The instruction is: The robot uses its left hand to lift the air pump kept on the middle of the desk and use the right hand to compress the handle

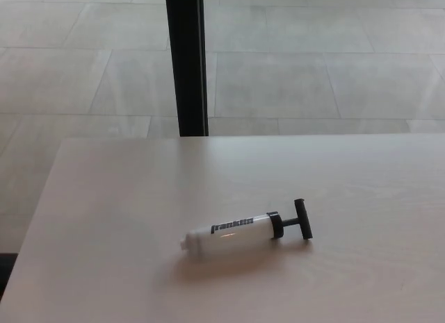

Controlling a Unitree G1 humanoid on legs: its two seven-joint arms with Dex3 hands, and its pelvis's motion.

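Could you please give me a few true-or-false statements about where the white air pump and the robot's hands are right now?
1. The white cylindrical air pump with the black T-handle lies on its side on the pale wooden desk. True.
2. The left hand is gripping the pump. False: neither hand is in view.
3. The pump's black handle points toward picture right. True.
4. The pump stands upright against the black vertical post. False: it lies apart from the post, nearer the desk's middle.

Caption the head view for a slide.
White air pump lying on its side on the pale desk, no robot hand in view.
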